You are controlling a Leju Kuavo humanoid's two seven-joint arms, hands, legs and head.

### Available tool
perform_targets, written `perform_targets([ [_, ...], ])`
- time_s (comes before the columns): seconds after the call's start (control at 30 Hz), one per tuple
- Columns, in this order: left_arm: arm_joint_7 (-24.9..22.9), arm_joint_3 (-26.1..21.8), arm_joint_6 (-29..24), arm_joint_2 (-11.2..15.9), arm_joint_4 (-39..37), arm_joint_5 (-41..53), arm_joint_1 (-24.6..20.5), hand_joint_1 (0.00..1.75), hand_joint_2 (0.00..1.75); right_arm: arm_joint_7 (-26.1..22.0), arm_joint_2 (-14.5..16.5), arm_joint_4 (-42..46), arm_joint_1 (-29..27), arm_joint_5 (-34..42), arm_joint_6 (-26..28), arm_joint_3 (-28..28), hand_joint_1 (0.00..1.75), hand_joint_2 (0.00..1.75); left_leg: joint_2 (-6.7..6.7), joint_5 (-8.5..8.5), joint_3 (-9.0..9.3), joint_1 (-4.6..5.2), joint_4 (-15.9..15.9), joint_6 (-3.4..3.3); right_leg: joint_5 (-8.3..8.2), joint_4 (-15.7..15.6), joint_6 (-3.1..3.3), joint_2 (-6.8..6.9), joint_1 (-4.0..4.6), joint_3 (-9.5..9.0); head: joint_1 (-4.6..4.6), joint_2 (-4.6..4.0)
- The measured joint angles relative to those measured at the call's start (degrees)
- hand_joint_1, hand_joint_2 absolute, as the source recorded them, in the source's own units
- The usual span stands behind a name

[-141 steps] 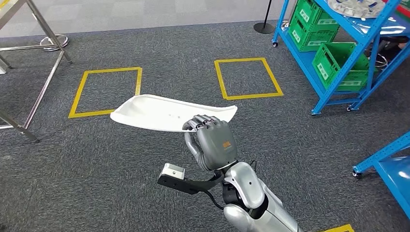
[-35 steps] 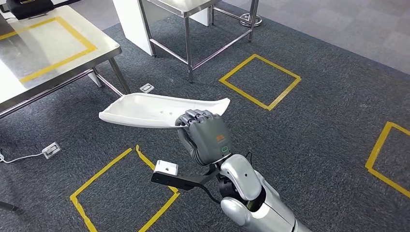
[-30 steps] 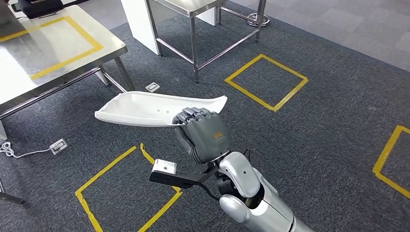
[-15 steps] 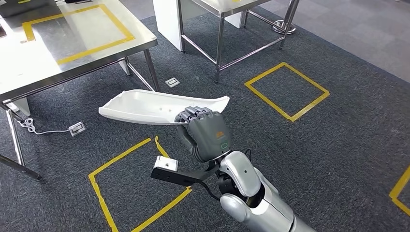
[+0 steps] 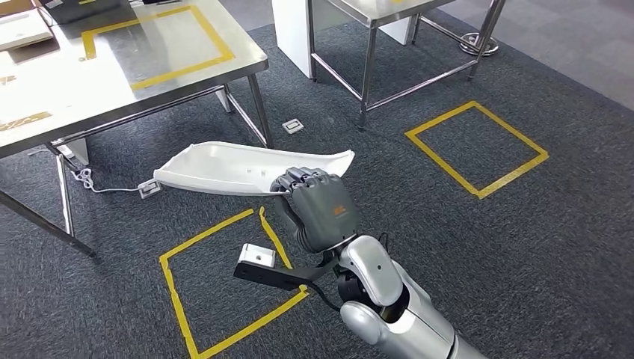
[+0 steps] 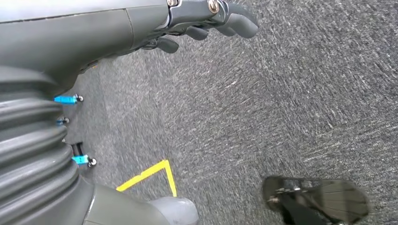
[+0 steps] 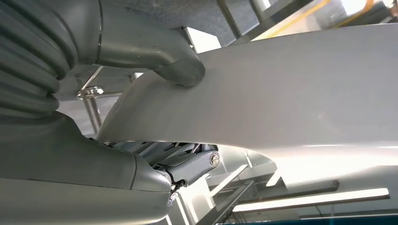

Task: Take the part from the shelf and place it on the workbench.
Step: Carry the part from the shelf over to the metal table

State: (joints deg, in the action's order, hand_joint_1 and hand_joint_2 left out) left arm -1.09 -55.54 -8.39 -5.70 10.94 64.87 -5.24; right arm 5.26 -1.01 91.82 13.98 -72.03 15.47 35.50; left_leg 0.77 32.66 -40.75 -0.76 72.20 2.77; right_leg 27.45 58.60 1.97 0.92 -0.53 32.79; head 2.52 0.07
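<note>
A long white part (image 5: 247, 168) is held in the air by the right hand (image 5: 318, 213), above the carpet beside the workbench (image 5: 112, 71).

The grey carpet (image 5: 463, 247) is marked with yellow tape squares (image 5: 478, 142), and one such square is also taped on the steel workbench top near its right edge. A second steel table (image 5: 389, 11) is seen behind, beside a white cabinet (image 5: 291, 34). The part is carried roughly level, clear of the workbench and just off its near right corner; its right end is clamped between the thumb (image 7: 180, 70) on one face and the fingers (image 7: 187, 161) on the other. A cable with a small socket box (image 5: 148, 188) is laid on the carpet under the part's left end. The left hand (image 6: 141, 28) is seen over bare carpet with nothing in it, its fingers loosely curled and apart.
</note>
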Motion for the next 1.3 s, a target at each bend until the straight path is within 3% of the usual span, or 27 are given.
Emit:
perform_targets([
  [0.03, 0.0, 0.0, 0.0, 0.0, 0.0, 0.0, 0.0, 0.00, 1.75, 0.1, 0.0, 0.0, -0.1, -0.1, 0.0, 0.0, 1.75, 1.75, -0.10, 0.47, -0.91, -0.02, 2.1, 0.09, 0.03, 0.0, 0.04, 0.52, 0.06, 0.01, 0.00, 0.00],
  [0.07, 0.0, 0.0, 0.0, 0.0, 0.0, 0.1, 0.1, 0.00, 1.75, 0.2, 0.0, 0.0, -0.1, -0.2, 0.0, 0.0, 1.75, 1.75, -0.20, -0.13, -0.77, -0.02, 2.0, 0.11, 0.06, 0.1, 0.03, 0.98, 0.09, 0.01, -0.01, 0.00],
  [0.1, -0.1, 0.0, 0.0, 0.1, 0.0, 0.1, 0.1, 0.00, 1.75, 0.3, 0.0, 0.0, -0.2, -0.4, 0.0, 0.0, 1.75, 1.75, -0.44, -1.65, 0.54, -0.02, -0.3, 0.06, 0.11, 0.1, -0.04, 1.41, 0.10, -0.02, -0.01, 0.00],
  [0.17, -0.1, 0.0, 0.0, 0.2, 0.0, 0.4, 0.0, 0.00, 1.75, 0.7, 0.0, 0.2, -0.3, -0.8, 0.0, 0.0, 1.75, 1.75, -1.92, -4.80, 4.77, 0.14, -8.1, -0.35, 0.35, 0.4, -0.40, 2.24, 0.26, -0.09, -0.02, 0.00],
  [0.23, -0.2, 0.0, 0.1, 0.2, 0.0, 0.6, -0.2, 0.00, 1.75, 1.0, 0.0, 0.5, -0.6, -1.2, 0.0, 0.0, 1.75, 1.75, -2.89, -5.92, 7.12, 0.38, -12.7, -1.17, 0.59, 0.6, -0.98, 2.90, 0.53, -0.09, 0.09, 0.00],
  [0.3, -0.4, 0.0, 0.2, 0.2, 0.0, 0.8, -0.2, 0.00, 1.75, 1.1, 0.0, 0.9, -1.0, -1.5, 0.0, -0.1, 1.75, 1.75, -2.31, -5.94, 7.06, 0.50, -13.0, -2.01, 0.59, 0.5, -1.57, 3.48, 0.64, -0.16, 0.21, 0.00],
  [0.37, -0.6, 0.0, 0.2, 0.1, 0.0, 0.8, -0.2, 0.00, 1.75, 1.2, -0.1, 1.4, -1.3, -1.7, 0.1, -0.3, 1.75, 1.75, -1.64, -6.24, 7.05, 0.30, -13.3, -2.73, 1.15, 1.2, -2.30, 2.86, 0.45, 0.06, 0.24, 0.00],
  [0.43, -0.6, 0.0, 0.2, 0.1, 0.0, 0.8, -0.3, 0.00, 1.75, 1.2, -0.1, 1.8, -1.5, -1.9, 0.1, -0.6, 1.75, 1.75, -0.96, -6.58, 6.99, 0.04, -13.6, -3.33, 3.93, 5.7, -3.02, 0.81, 0.18, 2.13, 0.37, -0.01],
  [0.5, -0.6, 0.0, 0.2, 0.1, 0.0, 0.8, -0.5, 0.00, 1.75, 1.2, -0.3, 2.1, -1.9, -1.9, 0.1, -0.9, 1.75, 1.75, -0.11, -6.70, 6.74, 0.03, -13.5, -3.57, 7.41, 13.2, -3.41, -0.37, 0.08, 5.73, 0.45, 0.01],
  [0.53, -0.6, 0.0, 0.2, 0.1, 0.0, 0.8, -0.5, 0.00, 1.75, 1.2, -0.4, 2.1, -2.1, -1.9, 0.0, -1.0, 1.75, 1.75, 0.35, -6.72, 6.64, 0.03, -13.4, -3.58, 8.12, 15.8, -3.49, -0.46, 0.05, 7.03, 0.45, 0.01],
  [0.57, -0.6, 0.0, 0.2, 0.0, 0.0, 0.8, -0.5, 0.00, 1.75, 1.1, -0.5, 2.2, -2.3, -1.9, 0.0, -1.1, 1.75, 1.75, 0.82, -6.73, 6.58, 0.02, -13.4, -3.56, 7.73, 16.4, -3.51, -0.49, 0.00, 7.40, 0.45, 0.01],
  [0.6, -0.6, 0.0, 0.2, 0.0, 0.0, 0.7, -0.4, 0.00, 1.75, 1.1, -0.6, 2.2, -2.3, -1.9, 0.0, -1.1, 1.75, 1.75, 1.33, -6.74, 6.56, 0.00, -13.3, -3.51, 6.27, 14.7, -3.47, -0.58, -0.08, 6.60, 0.45, 0.01],
  [0.67, -0.4, 0.0, 0.1, -0.2, 0.0, 0.5, -0.4, 0.00, 1.75, 0.9, -0.7, 2.5, -2.3, -1.9, 0.0, -1.3, 1.75, 1.75, 2.37, -6.76, 6.51, -0.04, -13.1, -3.21, 2.53, 7.1, -3.27, -1.87, -0.33, 2.83, 0.45, 0.00],
  [0.73, -0.3, 0.0, 0.0, -0.3, 0.0, 0.3, -0.5, 0.00, 1.75, 0.8, -0.8, 2.7, -2.3, -1.9, 0.0, -1.5, 1.75, 1.75, 3.27, -6.84, 6.24, 0.03, -12.9, -2.55, 0.90, 1.6, -2.88, -3.20, -0.33, 0.33, 0.44, 0.00],
  [0.77, -0.2, 0.0, 0.0, -0.3, 0.0, 0.2, -0.5, 0.00, 1.75, 0.8, -0.8, 2.8, -2.3, -1.8, 0.0, -1.6, 1.75, 1.75, 3.62, -6.96, 6.10, 0.05, -13.0, -2.13, 0.98, 0.9, -2.60, -3.42, -0.19, 0.10, 0.43, 0.00],
  [0.83, -0.1, 0.0, 0.0, -0.3, 0.0, 0.1, -0.3, 0.00, 1.75, 0.7, -0.9, 2.9, -2.3, -1.8, 0.0, -1.7, 1.75, 1.75, 4.02, -7.19, 5.89, -0.06, -13.2, -1.32, 0.65, 0.6, -1.83, -2.61, -0.08, 0.08, 0.42, -0.01],
  [0.9, 0.1, 0.0, 0.0, -0.3, 0.0, 0.0, -0.1, 0.00, 1.75, 0.6, -0.9, 3.2, -2.2, -1.5, 0.0, -1.8, 1.75, 1.75, 2.58, -6.12, 5.05, -0.05, -11.6, -0.79, 0.28, 0.2, -0.99, -1.81, -0.23, -0.20, 0.27, -0.01],
  [1.0, 0.3, 0.0, 0.0, -0.3, -0.1, -0.2, -0.1, 0.00, 1.75, 0.5, -0.9, 3.5, -2.3, -0.8, 0.1, -2.1, 1.75, 1.75, 0.08, -1.10, 0.58, -0.03, -1.9, -0.34, 0.17, 0.0, -0.38, -0.53, -0.16, -0.28, 0.04, 0.00],
  [1.07, 0.3, 0.0, -0.1, -0.3, -0.1, -0.3, 0.0, 0.00, 1.75, 0.3, -0.9, 3.5, -2.4, -0.5, 0.1, -2.2, 1.75, 1.75, -0.14, 0.13, -1.38, -0.06, 2.7, -0.18, 0.20, 0.1, -0.32, 0.14, -0.06, -0.24, 0.05, -0.01],
  [1.1, 0.2, 0.0, -0.1, -0.3, -0.1, -0.4, 0.1, 0.00, 1.75, 0.2, -0.9, 3.5, -2.5, -0.4, 0.2, -2.2, 1.75, 1.75, -0.18, -0.81, -0.78, -0.07, 1.9, -0.21, 0.22, 0.1, -0.33, 0.35, -0.04, -0.23, 0.05, -0.01],
  [1.2, 0.3, 0.0, -0.2, -0.3, -0.1, -0.6, 0.1, 0.00, 1.75, -0.1, -0.9, 3.5, -2.3, -0.1, 0.4, -2.4, 1.75, 1.75, -0.94, -5.20, 5.10, 0.06, -9.0, -0.80, 0.45, 0.5, -0.72, 0.69, 0.11, -0.21, 0.05, -0.01],
  [1.23, 0.3, 0.0, -0.2, -0.3, -0.1, -0.6, 0.1, 0.00, 1.75, -0.2, -0.9, 3.6, -2.2, 0.0, 0.5, -2.5, 1.75, 1.75, -1.19, -5.78, 6.43, 0.16, -11.6, -1.13, 0.53, 0.6, -1.00, 0.74, 0.24, -0.14, 0.09, -0.01],
  [1.3, 0.4, 0.0, -0.2, -0.4, -0.1, -0.6, 0.1, 0.00, 1.75, -0.3, -0.9, 3.6, -1.9, 0.1, 0.7, -2.5, 1.75, 1.75, -1.23, -5.92, 7.05, 0.23, -12.9, -1.50, 0.64, 0.9, -0.88, 0.77, 0.61, 0.04, 0.13, -0.01],
])
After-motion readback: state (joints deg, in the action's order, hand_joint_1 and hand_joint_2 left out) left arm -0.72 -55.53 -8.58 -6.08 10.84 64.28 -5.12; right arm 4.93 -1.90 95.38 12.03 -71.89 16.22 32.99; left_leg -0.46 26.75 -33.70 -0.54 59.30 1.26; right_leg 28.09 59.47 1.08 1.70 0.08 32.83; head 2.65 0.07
